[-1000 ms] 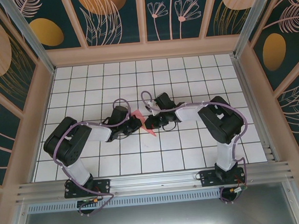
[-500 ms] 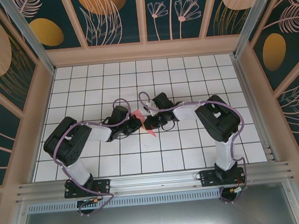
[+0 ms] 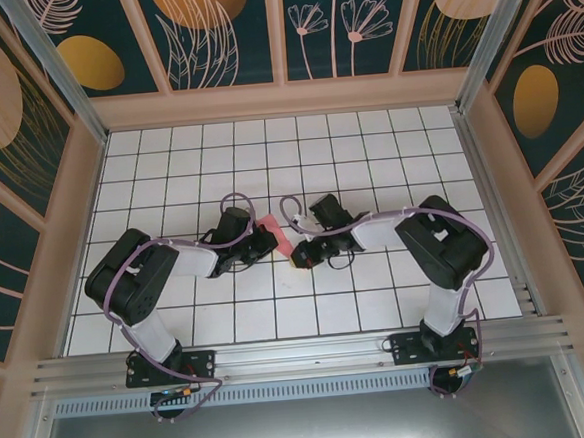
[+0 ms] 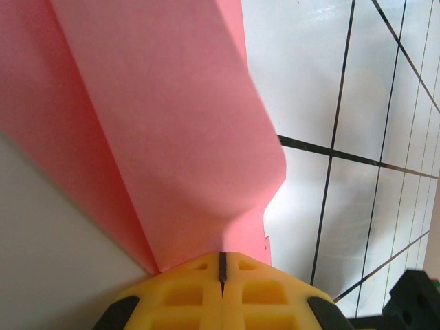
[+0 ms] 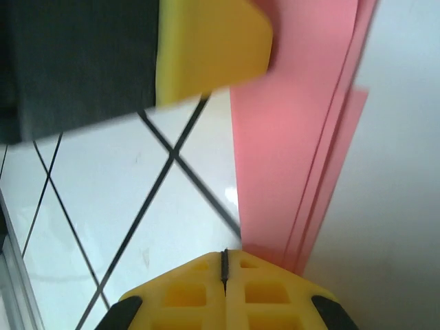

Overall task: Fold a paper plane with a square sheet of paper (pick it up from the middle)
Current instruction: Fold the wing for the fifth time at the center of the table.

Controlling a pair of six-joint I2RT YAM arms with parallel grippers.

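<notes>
R end effector (image 5: 224,267) has swung down & toward my base vs a sec ago, elbow pushed out right. L end effector (image 4: 221,267) hasn't budged. Both are shut, but only L is pinched on the paper (image 3: 277,236), which is in folded layers btwn them at mid-counter (image 3: 368,154); on it or just off, can't tell. The hanging tip no longer shows, so prob. I'm running R down the layers to press a crease. Plane not done yet.

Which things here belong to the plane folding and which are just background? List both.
Job: pink folded paper; left end effector, shut on it; right end effector, shut at its edge.
Not in use: gridded table; patterned walls.
</notes>
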